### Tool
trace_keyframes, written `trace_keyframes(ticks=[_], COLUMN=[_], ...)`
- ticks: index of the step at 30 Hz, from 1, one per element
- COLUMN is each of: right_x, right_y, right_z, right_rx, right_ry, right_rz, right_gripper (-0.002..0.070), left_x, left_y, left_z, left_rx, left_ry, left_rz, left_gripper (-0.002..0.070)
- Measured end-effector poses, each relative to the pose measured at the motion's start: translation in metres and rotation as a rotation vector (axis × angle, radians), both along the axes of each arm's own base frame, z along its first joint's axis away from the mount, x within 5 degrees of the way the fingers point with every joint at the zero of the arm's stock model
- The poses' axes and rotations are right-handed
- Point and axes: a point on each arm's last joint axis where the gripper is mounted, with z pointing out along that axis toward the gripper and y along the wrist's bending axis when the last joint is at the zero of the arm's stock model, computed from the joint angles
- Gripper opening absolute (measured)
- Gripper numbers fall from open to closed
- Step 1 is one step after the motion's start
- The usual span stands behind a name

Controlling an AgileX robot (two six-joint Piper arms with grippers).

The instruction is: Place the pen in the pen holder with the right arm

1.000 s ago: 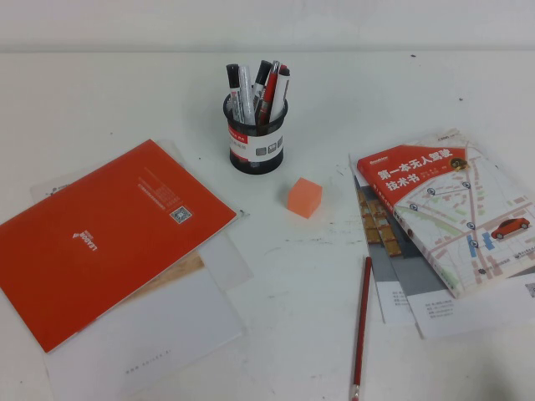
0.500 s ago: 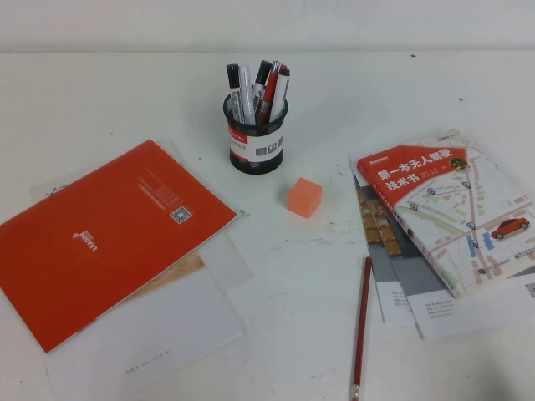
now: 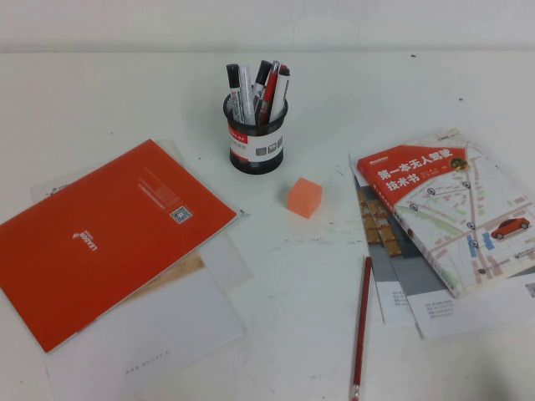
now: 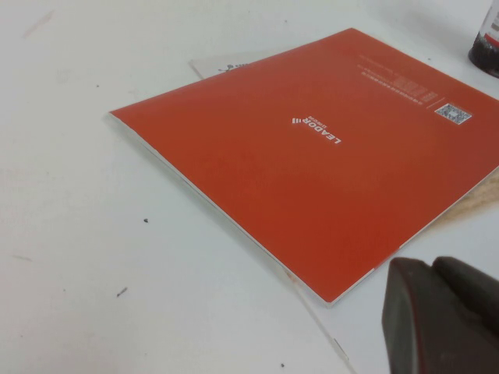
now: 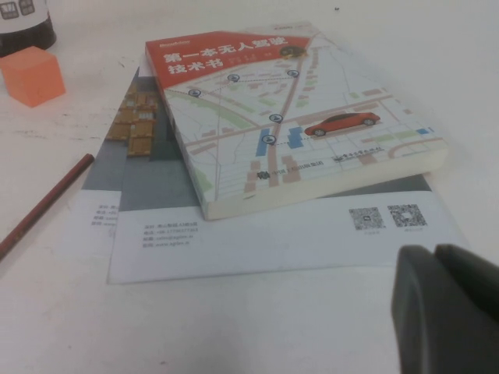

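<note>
The pen [image 3: 361, 326], a long thin dark-red stick, lies flat on the table at the front right, next to the papers; it also shows in the right wrist view [image 5: 45, 204]. The black mesh pen holder [image 3: 257, 138] stands upright at the back centre, holding several markers; its base shows in the right wrist view [image 5: 23, 23] and the left wrist view [image 4: 487, 47]. Neither arm shows in the high view. My right gripper [image 5: 433, 261] is shut and empty, low over the table near the papers. My left gripper [image 4: 431, 271] is shut and empty beside the orange booklet.
An orange booklet [image 3: 104, 234] lies on white sheets at the left. A map-covered book [image 3: 456, 205] lies on papers at the right. A small orange cube [image 3: 304, 197] sits between the holder and the book.
</note>
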Motion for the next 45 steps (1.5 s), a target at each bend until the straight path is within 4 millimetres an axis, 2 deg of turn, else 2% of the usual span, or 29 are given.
trace_keyframes(ticks=[7, 13, 15, 19, 21, 25, 31, 36, 41, 45], right_x=[0.000, 0.000, 0.000, 0.000, 0.000, 0.001, 0.000, -0.003, -0.003, 0.014], right_y=[0.002, 0.007, 0.010, 0.015, 0.016, 0.016, 0.018, 0.024, 0.035, 0.037], right_z=[0.000, 0.004, 0.007, 0.017, 0.021, 0.024, 0.023, 0.021, 0.045, 0.074], right_rx=[0.065, 0.248, 0.406, 0.863, 1.031, 1.164, 1.157, 1.083, 0.844, 0.594], right_ry=[0.008, -0.005, -0.019, -0.027, -0.019, -0.017, 0.002, 0.067, 0.262, 0.494], right_rz=[0.004, 0.014, 0.016, 0.003, -0.006, -0.018, -0.004, 0.053, 0.133, 0.117], right_gripper=[-0.0020, -0.0020, -0.0020, -0.0020, -0.0020, -0.0020, -0.0020, -0.0020, -0.0020, -0.0020], left_x=[0.000, 0.000, 0.000, 0.000, 0.000, 0.000, 0.000, 0.000, 0.000, 0.000], left_y=[0.000, 0.000, 0.000, 0.000, 0.000, 0.000, 0.000, 0.000, 0.000, 0.000], left_z=[0.000, 0.000, 0.000, 0.000, 0.000, 0.000, 0.000, 0.000, 0.000, 0.000], left_rx=[0.000, 0.000, 0.000, 0.000, 0.000, 0.000, 0.000, 0.000, 0.000, 0.000], left_ry=[0.000, 0.000, 0.000, 0.000, 0.000, 0.000, 0.000, 0.000, 0.000, 0.000], left_rz=[0.000, 0.000, 0.000, 0.000, 0.000, 0.000, 0.000, 0.000, 0.000, 0.000], left_gripper=[-0.0003, -0.0003, -0.0003, -0.0003, -0.0003, -0.0003, -0.0003, -0.0003, -0.0002, -0.0002])
